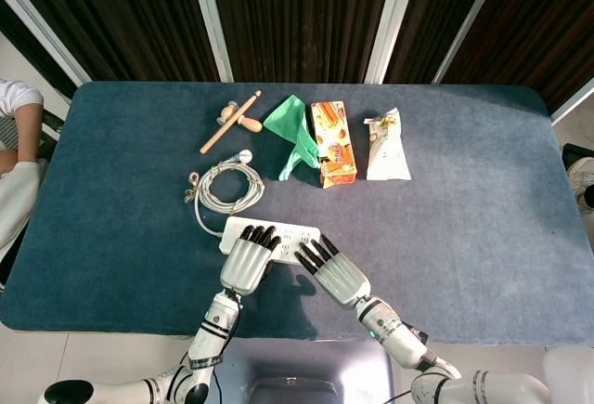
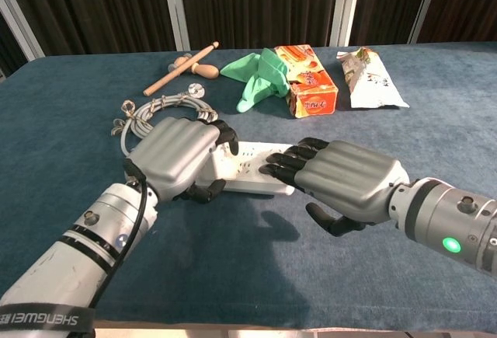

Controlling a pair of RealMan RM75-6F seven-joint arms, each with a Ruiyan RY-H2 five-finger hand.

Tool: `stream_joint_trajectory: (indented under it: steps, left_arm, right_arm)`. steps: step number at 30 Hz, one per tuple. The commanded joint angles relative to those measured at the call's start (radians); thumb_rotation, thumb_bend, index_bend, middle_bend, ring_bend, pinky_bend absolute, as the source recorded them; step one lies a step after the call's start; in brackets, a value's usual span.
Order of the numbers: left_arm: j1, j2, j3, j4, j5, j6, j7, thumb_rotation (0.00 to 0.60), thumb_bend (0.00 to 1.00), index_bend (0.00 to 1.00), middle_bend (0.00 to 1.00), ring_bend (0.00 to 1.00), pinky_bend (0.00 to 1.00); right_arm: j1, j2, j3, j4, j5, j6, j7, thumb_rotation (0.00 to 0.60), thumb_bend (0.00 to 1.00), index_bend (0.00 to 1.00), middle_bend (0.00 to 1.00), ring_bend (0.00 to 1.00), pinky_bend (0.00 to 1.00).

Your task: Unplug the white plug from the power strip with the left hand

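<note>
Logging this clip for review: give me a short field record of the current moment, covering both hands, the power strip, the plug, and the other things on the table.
left hand: fingers curled over the left end of the power strip
right hand: fingertips resting on the strip's right end
power strip: white, flat on the blue table
white plug: hidden under the left hand, cannot tell if seated
cable: coiled behind the strip
far row, left to right: wooden tool, green cloth, orange box, white packet
</note>
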Motion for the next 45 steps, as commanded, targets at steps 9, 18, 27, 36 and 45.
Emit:
stream_joint_trajectory:
  steps: [9, 18, 27, 36, 45]
  left_arm:
    - [0.002, 0.013, -0.004, -0.013, -0.005, 0.002, -0.003, 0.6, 0.56, 0.39, 0.55, 0.37, 0.32]
    - [-0.001, 0.017, -0.012, -0.015, -0.002, 0.012, -0.011, 0.6, 0.56, 0.39, 0.55, 0.37, 0.32]
    - [-0.008, 0.032, -0.02, -0.015, 0.011, 0.029, -0.013, 0.6, 0.56, 0.4, 0.56, 0.37, 0.33]
    - [0.001, 0.133, -0.05, -0.117, 0.046, 0.094, -0.032, 0.6, 0.56, 0.4, 0.56, 0.37, 0.33]
    - [0.064, 0.306, -0.059, -0.182, -0.006, 0.098, -0.075, 0.6, 0.55, 0.4, 0.55, 0.37, 0.32]
  right_arm:
    - [0.049, -0.025, -0.025, -0.011, 0.127, 0.017, -0.115, 0.6, 0.98, 0.0, 0.03, 0.0, 0.06]
    - [0.075, -0.039, -0.044, -0.006, 0.184, 0.034, -0.137, 0.6, 0.98, 0.0, 0.03, 0.0, 0.06]
    - [0.101, -0.038, -0.054, -0.02, 0.243, 0.053, -0.158, 0.6, 0.98, 0.0, 0.03, 0.0, 0.06]
    - [0.102, 0.015, -0.066, -0.067, 0.219, 0.105, -0.128, 0.6, 0.98, 0.0, 0.03, 0.0, 0.06]
    - [0.049, 0.243, -0.094, -0.254, 0.046, 0.218, 0.036, 0.6, 0.81, 0.0, 0.03, 0.0, 0.06]
